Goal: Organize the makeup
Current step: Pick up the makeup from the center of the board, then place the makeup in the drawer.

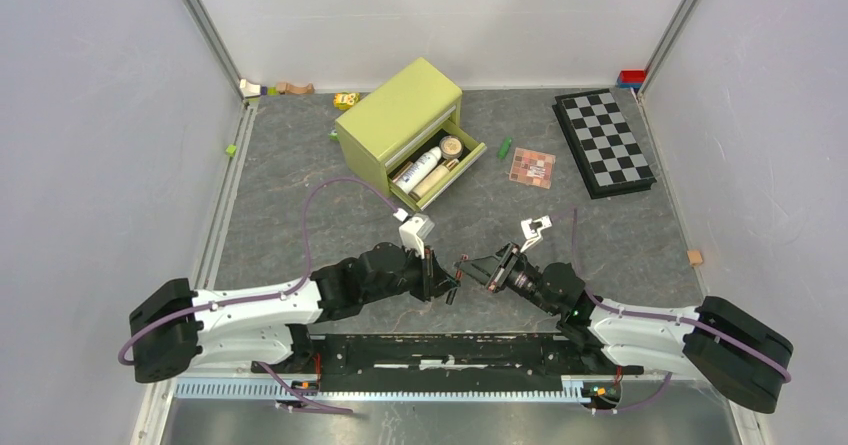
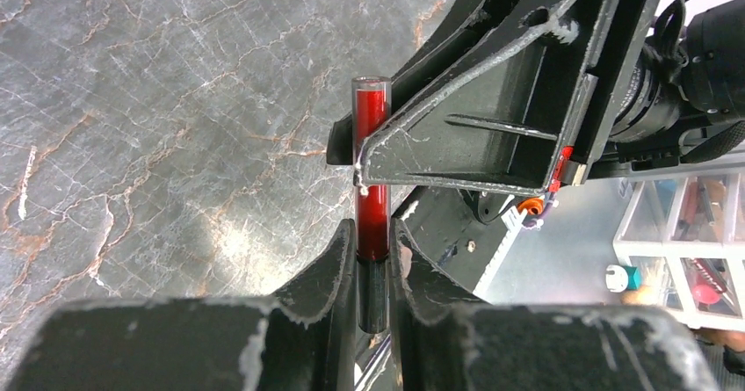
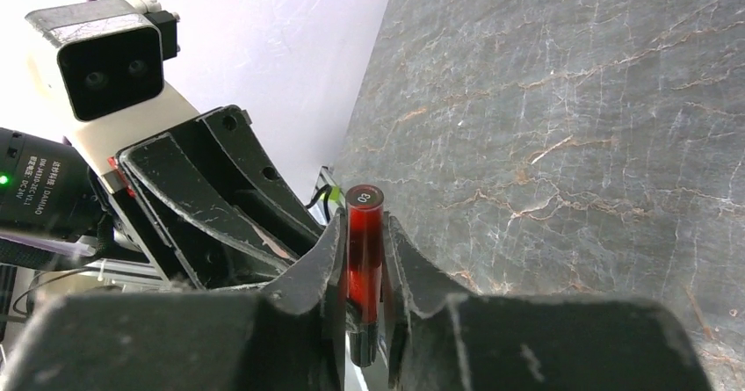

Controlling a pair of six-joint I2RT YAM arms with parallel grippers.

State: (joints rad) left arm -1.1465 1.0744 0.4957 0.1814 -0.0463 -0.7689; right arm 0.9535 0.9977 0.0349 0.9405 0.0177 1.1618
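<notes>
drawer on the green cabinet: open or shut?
Open. The drawer juts out of the cabinet, bottle and compact visible inside.

My left arm [image 1: 250,310], my right arm [image 1: 640,327], white shells, black joints, purple cables [image 1: 306,235], scuffed black fingers [image 2: 329,278]

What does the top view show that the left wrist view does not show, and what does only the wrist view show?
Only the top view: the green box with its open drawer, a white bottle and a compact inside it, the palette and the chequered board.
Only the left wrist view: the lip gloss tube up close, with its clear red body and black end, and plastic shelves beyond the table.
Both: the left pincer and the right pincer meeting over the table.
</notes>
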